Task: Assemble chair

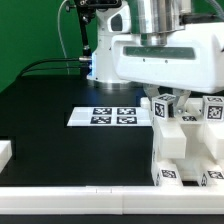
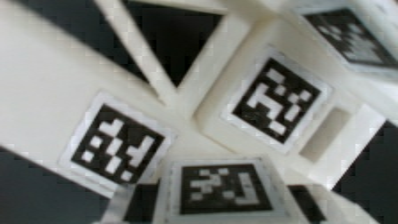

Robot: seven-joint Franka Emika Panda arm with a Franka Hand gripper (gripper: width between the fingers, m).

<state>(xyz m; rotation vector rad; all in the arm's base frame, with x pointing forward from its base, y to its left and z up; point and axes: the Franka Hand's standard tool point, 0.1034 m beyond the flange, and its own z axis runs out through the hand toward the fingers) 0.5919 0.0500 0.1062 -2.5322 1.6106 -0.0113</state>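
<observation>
Jaws are in sight in the exterior view: they show just below the robot's big white wrist housing (image 1: 165, 55), pinching a small white tagged piece between them.

Directly under that housing sits the chair (image 1: 185, 140), a cluster of white blocks and slabs bearing black-and-white square tags, standing on the black desk (image 1: 60, 140) at the exterior view's right. The housing hangs right over the cluster's top, close enough that the two seem to meet. In the wrist view the chair (image 2: 196, 120) appears as tilted white panels, three tags clearly readable and a fourth blurred.

Just beside the chair, toward the exterior view's left, the marker board (image 1: 108, 117) lies flat on the desk with four tags. A raised white rim (image 1: 70, 198) borders the desk's near edge below the chair.
</observation>
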